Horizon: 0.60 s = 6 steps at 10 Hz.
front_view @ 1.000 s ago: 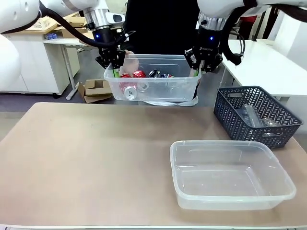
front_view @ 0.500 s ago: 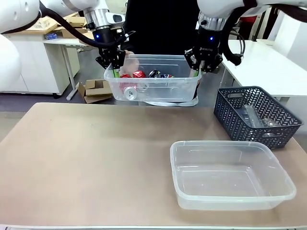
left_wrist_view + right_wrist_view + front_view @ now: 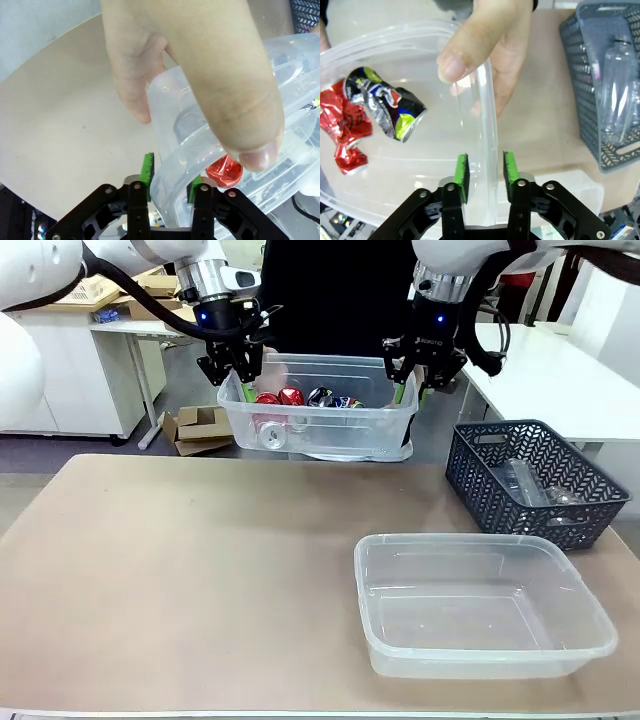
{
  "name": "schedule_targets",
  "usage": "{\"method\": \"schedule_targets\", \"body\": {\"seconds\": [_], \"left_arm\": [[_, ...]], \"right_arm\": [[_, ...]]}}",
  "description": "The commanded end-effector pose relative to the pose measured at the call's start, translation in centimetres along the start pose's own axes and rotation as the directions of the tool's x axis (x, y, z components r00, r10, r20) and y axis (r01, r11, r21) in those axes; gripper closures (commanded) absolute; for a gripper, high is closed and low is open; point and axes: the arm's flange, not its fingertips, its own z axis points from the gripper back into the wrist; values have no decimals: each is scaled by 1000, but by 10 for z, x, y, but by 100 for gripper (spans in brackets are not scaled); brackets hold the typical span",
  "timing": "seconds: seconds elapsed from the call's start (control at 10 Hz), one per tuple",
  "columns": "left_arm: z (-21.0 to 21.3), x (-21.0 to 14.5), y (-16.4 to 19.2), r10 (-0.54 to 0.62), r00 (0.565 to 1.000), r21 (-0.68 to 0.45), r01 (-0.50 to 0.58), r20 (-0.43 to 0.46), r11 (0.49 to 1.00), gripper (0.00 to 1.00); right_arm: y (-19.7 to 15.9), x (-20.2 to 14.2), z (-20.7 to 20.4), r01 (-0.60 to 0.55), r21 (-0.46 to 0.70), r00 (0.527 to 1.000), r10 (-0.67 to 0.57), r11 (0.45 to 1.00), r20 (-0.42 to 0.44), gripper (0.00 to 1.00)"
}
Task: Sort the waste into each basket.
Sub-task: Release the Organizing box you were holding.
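Jaws of the left gripper (image 3: 238, 388) and right gripper (image 3: 405, 388) stand released, each pair straddling an end wall of the clear tub (image 3: 320, 435) at the table's (image 3: 200, 570) far edge. A person's hands (image 3: 490, 50) grip its rim. Crushed cans (image 3: 290, 397) lie inside. A second tub (image 3: 450, 537) sits nearer; bottles (image 3: 615, 90) lie in the lattice basket (image 3: 540, 490).

A: Can you count the cans (image 3: 290, 396)?
B: No, the tub (image 3: 350, 430) wall smears them. In the left wrist view the hand (image 3: 200, 75) is blurred and cut by the top edge.
A: And the basket (image 3: 580, 100)?
B: Cut at the right edge. The bottles (image 3: 528, 482) sit behind lattice, count unclear.
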Motion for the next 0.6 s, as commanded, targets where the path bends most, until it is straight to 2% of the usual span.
{"method": "schedule_targets", "body": {"seconds": [0.0, 0.5], "left_arm": [[5, -4, -3, -16, 1000, 15, 15, 21, 1000, 0], [3, -13, -5, -9, 999, 9, 9, 46, 1000, 0]], "right_arm": [[-9, -4, 2, 19, 42, 1000, -20, 999, 17, 0], [-12, -8, 0, 16, 57, 1000, -18, 998, 23, 0]]}}
